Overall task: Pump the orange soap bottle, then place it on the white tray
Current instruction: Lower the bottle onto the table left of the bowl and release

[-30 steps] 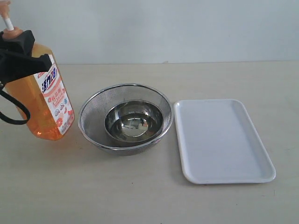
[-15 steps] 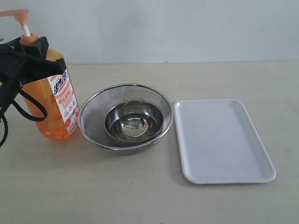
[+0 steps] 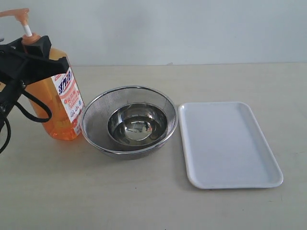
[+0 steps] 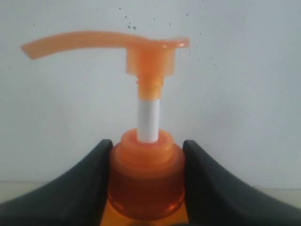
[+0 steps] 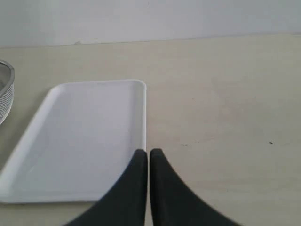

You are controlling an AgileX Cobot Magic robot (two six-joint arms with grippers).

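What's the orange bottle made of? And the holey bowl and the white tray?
The orange soap bottle looks like see-through plastic: liquid shows through it. The mesh bowl looks like shiny metal wire, probably steel; the smaller bowl inside reflects like a mirror. The white tray seems smooth, slightly glossy plastic, though I can't be sure.

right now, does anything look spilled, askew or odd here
Only the orange soap bottle: it leans, top away from the steel mesh bowl, neck clamped between the fingers of the left gripper. No spill shows; the white tray lies flat.
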